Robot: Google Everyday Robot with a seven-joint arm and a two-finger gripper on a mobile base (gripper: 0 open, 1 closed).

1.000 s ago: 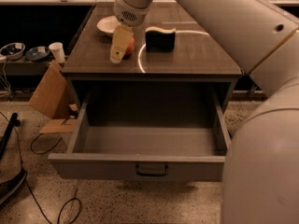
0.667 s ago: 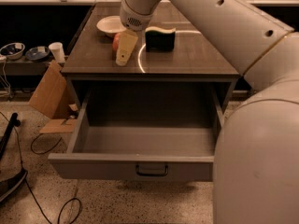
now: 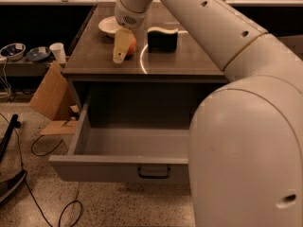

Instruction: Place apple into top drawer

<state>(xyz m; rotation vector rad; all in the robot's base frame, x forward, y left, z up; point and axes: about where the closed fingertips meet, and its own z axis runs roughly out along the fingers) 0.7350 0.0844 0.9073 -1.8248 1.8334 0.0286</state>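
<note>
Since a second ago the arm [image 3: 246, 141] has swung its thick near segment leftward across the view. It now hides the right end of the top drawer [image 3: 118, 169], whose right wall showed before. The gripper [image 3: 123, 51] has kept much the same spot, just left of the sponge [image 3: 162, 40].

The sponge is a dark block with a yellow top, standing on the brown tabletop [image 3: 189, 63]. To its left the gripper hangs from the white wrist, pointing down at the tabletop. The apple [image 3: 132, 45], red-orange, lies between the gripper and the sponge, partly hidden behind the gripper's cream side and a little apart from the sponge. Whether the gripper is clamped on the apple or only beside it cannot be told. Nor is it clear whether the apple rests on the tabletop or is lifted off it.

Behind the sponge and to its left, partly under the wrist, lies a cream-white bowl [image 3: 108, 26].

Below the sponge and nearer the camera, the grey top drawer stands pulled well out. A dark bail handle [image 3: 154, 173] sits on its flat front panel, almost straight below the sponge.

Well to the left of the sponge and lower, a white paper cup [image 3: 58, 52] stands on a low shelf. Lower still, a sheet of cardboard [image 3: 49, 93] leans by the cabinet's side. Black cables [image 3: 47, 148] trail over the speckled floor beneath it.
</note>
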